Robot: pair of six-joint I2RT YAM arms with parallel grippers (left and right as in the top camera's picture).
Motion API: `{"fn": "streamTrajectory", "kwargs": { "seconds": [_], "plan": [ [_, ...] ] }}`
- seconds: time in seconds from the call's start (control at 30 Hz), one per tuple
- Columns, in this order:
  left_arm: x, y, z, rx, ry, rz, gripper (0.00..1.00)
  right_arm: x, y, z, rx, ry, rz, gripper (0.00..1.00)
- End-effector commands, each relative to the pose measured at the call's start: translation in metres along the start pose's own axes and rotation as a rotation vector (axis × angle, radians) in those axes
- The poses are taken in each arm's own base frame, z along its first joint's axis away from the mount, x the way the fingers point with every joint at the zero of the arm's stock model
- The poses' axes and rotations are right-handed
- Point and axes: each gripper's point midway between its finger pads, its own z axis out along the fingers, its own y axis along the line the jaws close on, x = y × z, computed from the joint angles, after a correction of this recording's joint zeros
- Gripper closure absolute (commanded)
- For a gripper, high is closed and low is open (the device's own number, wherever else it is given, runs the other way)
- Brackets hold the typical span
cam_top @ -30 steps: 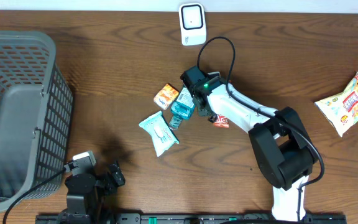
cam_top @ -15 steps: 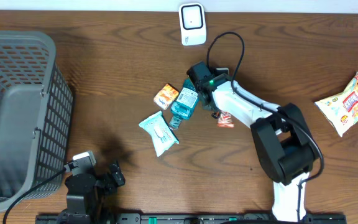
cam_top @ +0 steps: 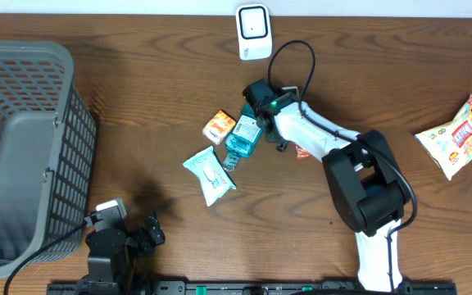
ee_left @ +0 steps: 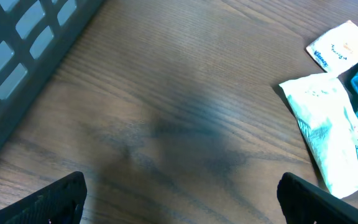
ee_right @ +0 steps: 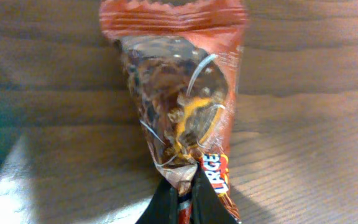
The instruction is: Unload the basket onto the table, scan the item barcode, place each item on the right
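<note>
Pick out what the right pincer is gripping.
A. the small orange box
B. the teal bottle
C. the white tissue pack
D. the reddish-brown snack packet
D: in the right wrist view the right pincer is shut on the middle of the reddish-brown snack packet, its dark fingers pinching the wrapper.

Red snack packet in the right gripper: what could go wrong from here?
1. The right gripper pinches only the middle of the red snack packet, so it may slip or swing when lifted.
2. The teal bottle lies beside the gripper and could be nudged.
3. No barcode shows on the crinkled film; the white scanner might miss it.
</note>
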Motion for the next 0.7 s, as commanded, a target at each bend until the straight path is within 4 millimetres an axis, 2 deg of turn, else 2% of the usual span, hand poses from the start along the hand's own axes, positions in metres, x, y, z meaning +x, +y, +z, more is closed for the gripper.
{"fn": "streamTrajectory", "kwargs": {
  "seconds": [0.0,0.07,0.13,0.2,0.3,0.37,0.53,0.67],
  "plan": [
    [0.009,0.001,0.000,-0.002,0.038,0.019,0.02,0.058,0.066,-0.007,-0.459,0.291,-0.173,0.99],
    [0.009,0.001,0.000,-0.002,0.038,0.019,0.02,0.048,0.080,-0.049,-0.684,0.285,-0.233,0.99],
    [0.009,0.001,0.000,-0.002,0.038,0.019,0.02,0.039,0.084,-0.090,-0.887,0.267,-0.268,0.99],
    [0.009,0.001,0.000,-0.002,0.038,0.019,0.02,0.036,0.080,-0.120,-1.036,0.268,-0.265,0.99],
    [0.009,0.001,0.000,-0.002,0.038,0.019,0.02,0.038,0.070,-0.153,-1.235,0.290,-0.279,0.99],
    [0.009,0.001,0.000,-0.002,0.038,0.019,0.02,0.042,0.065,-0.170,-1.362,0.294,-0.302,0.99],
    [0.009,0.001,0.000,-0.002,0.038,0.019,0.02,0.047,0.056,-0.163,-1.392,0.294,-0.303,0.99],
    [0.009,0.001,0.000,-0.002,0.038,0.019,0.02,0.047,0.060,-0.191,-1.578,0.225,-0.349,0.99]
  ]
}}
